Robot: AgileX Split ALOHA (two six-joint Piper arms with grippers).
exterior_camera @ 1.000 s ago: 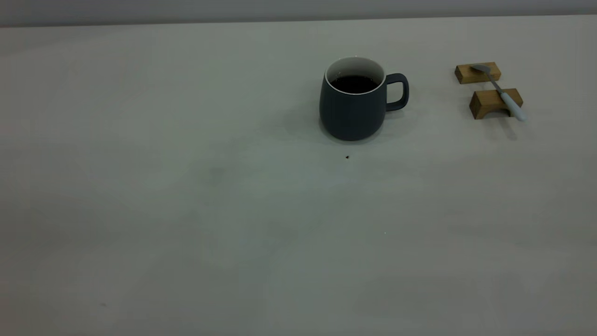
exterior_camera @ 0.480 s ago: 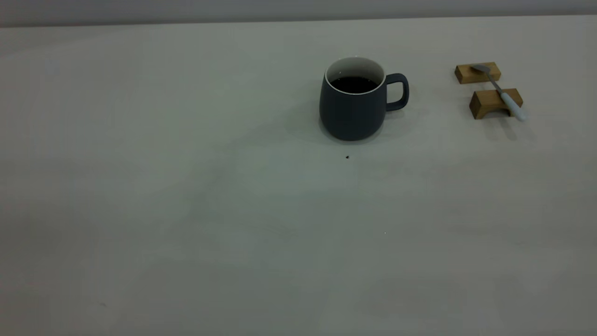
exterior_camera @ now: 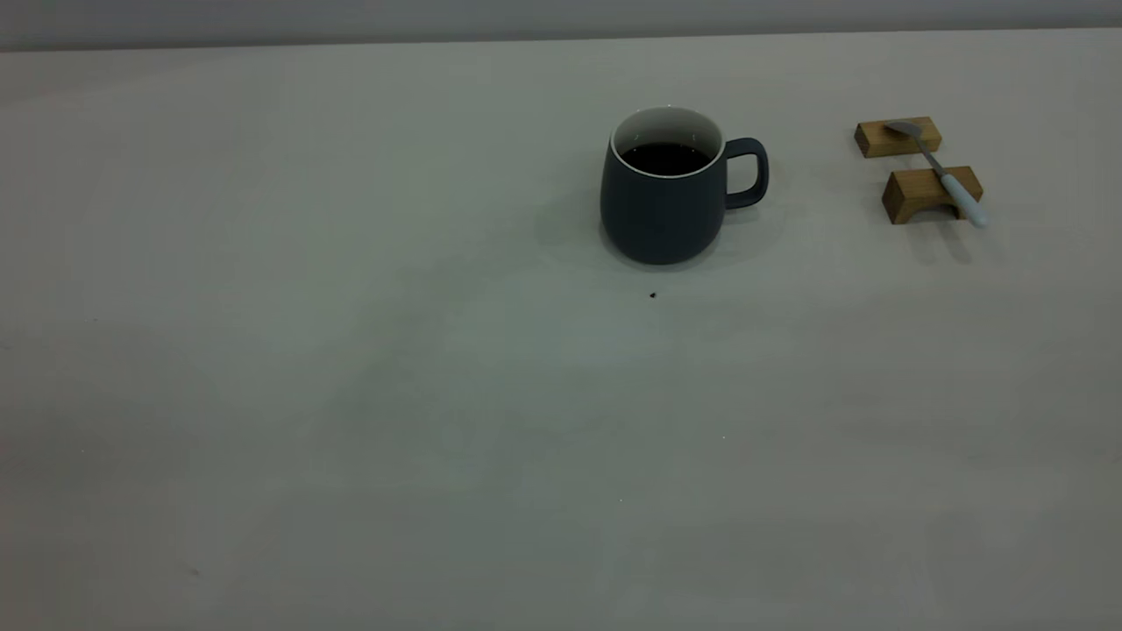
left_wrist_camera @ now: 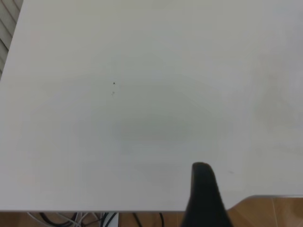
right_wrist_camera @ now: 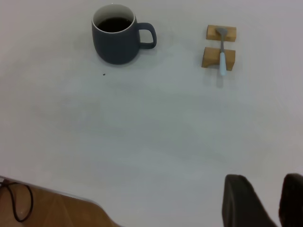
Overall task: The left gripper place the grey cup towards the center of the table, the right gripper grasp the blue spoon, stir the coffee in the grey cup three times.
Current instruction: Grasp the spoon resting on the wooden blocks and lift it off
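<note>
The grey cup [exterior_camera: 664,197] stands upright on the table [exterior_camera: 351,394], right of centre toward the back, its handle pointing right and black coffee [exterior_camera: 664,158] inside. The same cup [right_wrist_camera: 116,40] shows in the right wrist view. The blue spoon [exterior_camera: 942,175] lies across two wooden blocks at the far right, and the spoon [right_wrist_camera: 221,49] also shows in the right wrist view. No arm appears in the exterior view. My right gripper [right_wrist_camera: 267,194] hangs open near the table's front edge, far from both. My left gripper [left_wrist_camera: 255,198] shows a single finger [left_wrist_camera: 204,194] over bare table, nothing beside it.
Two tan wooden blocks [exterior_camera: 898,137] [exterior_camera: 920,193] carry the spoon. A tiny dark speck [exterior_camera: 652,295] lies in front of the cup. The table's front edge [left_wrist_camera: 142,210] and wooden floor with cables [right_wrist_camera: 19,203] show below both wrists.
</note>
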